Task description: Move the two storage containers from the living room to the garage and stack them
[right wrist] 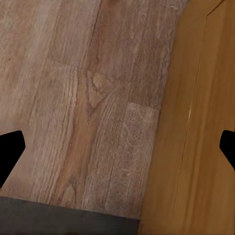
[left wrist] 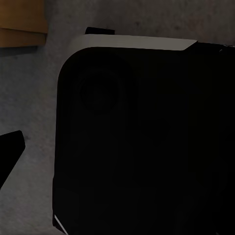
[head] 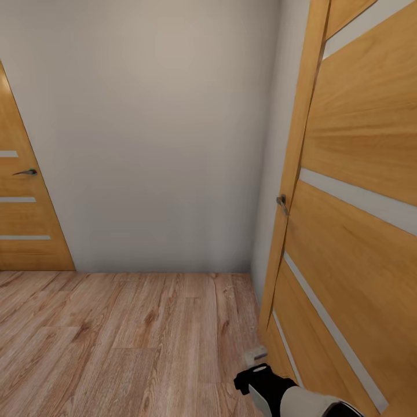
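The two storage containers are out of view. My right gripper [right wrist: 117,149] hangs open over light wood-plank floor [right wrist: 73,98], its dark fingertips [right wrist: 10,152] spread to the frame's edges with nothing between them. In the head view my right arm [head: 284,394] reaches in low, close to the open oak door [head: 353,231]. In the left wrist view one dark fingertip [left wrist: 10,147] of the left gripper sits wide at the edge over rough grey concrete floor [left wrist: 29,98]. The other finger is lost against my black body [left wrist: 147,147].
A white wall [head: 156,145] stands straight ahead across the plank floor [head: 116,336]. A shut oak door [head: 23,220] with frosted strips is at the left. The open door's edge and handle [head: 282,204] are close on the right. A dark grey strip [right wrist: 49,220] borders the planks.
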Available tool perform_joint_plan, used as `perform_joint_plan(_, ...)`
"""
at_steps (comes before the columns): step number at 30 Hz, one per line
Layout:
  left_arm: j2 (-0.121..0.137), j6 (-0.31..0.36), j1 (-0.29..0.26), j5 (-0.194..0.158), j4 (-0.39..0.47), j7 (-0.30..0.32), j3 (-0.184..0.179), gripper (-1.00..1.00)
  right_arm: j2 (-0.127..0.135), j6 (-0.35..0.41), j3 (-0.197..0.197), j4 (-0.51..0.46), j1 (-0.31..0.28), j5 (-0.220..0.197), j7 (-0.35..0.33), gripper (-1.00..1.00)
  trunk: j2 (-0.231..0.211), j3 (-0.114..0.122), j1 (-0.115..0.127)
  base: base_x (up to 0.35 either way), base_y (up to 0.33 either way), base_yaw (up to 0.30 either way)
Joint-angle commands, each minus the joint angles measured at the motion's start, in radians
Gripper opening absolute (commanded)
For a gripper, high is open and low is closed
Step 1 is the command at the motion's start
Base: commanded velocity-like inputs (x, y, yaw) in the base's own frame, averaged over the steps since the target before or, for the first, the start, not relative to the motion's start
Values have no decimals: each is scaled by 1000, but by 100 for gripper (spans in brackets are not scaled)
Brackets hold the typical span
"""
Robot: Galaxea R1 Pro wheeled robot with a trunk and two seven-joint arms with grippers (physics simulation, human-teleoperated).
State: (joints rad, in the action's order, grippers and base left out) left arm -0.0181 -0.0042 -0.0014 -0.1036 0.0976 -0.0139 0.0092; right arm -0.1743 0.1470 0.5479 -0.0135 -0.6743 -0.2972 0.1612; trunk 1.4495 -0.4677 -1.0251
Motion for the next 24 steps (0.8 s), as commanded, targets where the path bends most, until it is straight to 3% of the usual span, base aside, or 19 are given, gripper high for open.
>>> perform_joint_plan(1,0,0,0,-10,1,-1,0,100,0,-2,9,8,0,-9,1,100,1,-1,0,0,0,0)
perform_joint_plan(4,0,0,0,-10,1,-1,0,100,0,-23,9,32,-2,-5,-16,100,1,-1,0,0,0,0)
perform_joint_plan(10,0,0,0,-10,1,-1,0,100,0,-33,9,43,-4,41,-25,100,1,-1,0,0,0,0)
perform_joint_plan(24,0,0,0,-11,1,-1,0,100,0,-65,8,46,-2,50,-26,100,1,-1,0,0,0,0)
